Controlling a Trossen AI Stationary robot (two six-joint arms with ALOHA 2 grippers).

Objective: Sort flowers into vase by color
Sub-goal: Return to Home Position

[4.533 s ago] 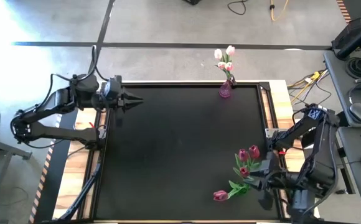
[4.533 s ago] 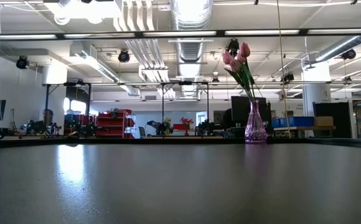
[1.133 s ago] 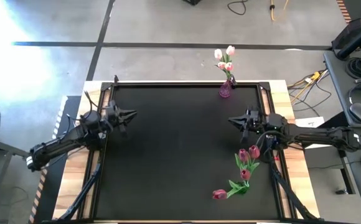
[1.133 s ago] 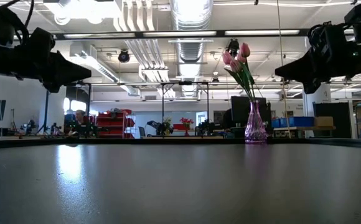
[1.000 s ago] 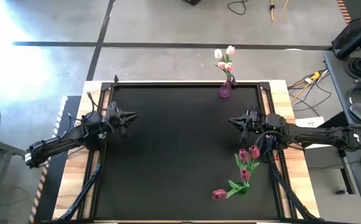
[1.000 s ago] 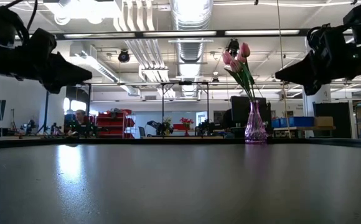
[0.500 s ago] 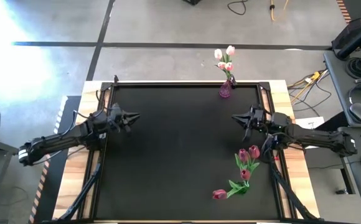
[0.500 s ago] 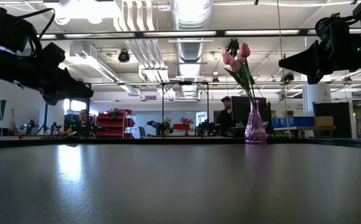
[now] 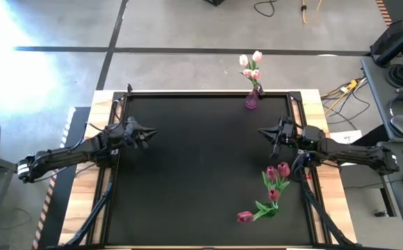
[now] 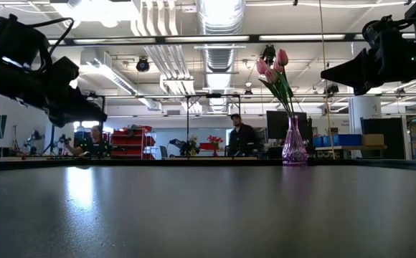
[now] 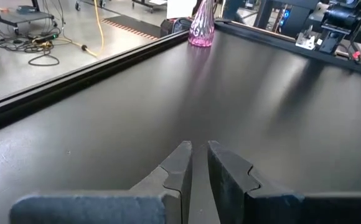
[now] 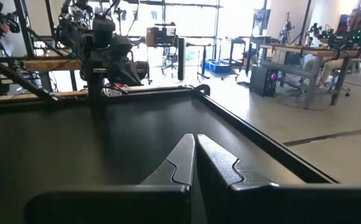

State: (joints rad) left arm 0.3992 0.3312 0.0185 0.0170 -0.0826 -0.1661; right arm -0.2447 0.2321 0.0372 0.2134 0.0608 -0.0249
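Sorting reads as finished or close to it, judged from how the flowers lie: no tulip lies loose on the open middle of the table [image 9: 201, 173], and both arms are empty. Pink vase [image 9: 251, 101] stands upright at the far edge, right of centre, with the pale tulips [image 9: 250, 66] in it. The high view gives four pale heads and the low view shows only three plainly, so four is the likely count. Dark tulips [image 9: 272, 172] are grouped at the near right, well apart from the pink vase. Four heads are counted there, three close together and one leaning out nearer and to the left on its stem. A green vase cannot be made out among their leaves, so whether all four stand in a vessel or lie on the table cannot be confirmed; that check is the one item outstanding. Totals: eight flowers, one vase seen for certain, two arms. Left gripper [image 9: 150, 131] hangs over the left side of the table, fingers all but together with a thin slit between, gripping nothing. Right gripper [image 9: 262, 132] hangs over the right side, between the two flower groups, fingers pressed together, also empty. Remaining work, in my judgement, is only the arms' retreat to rest
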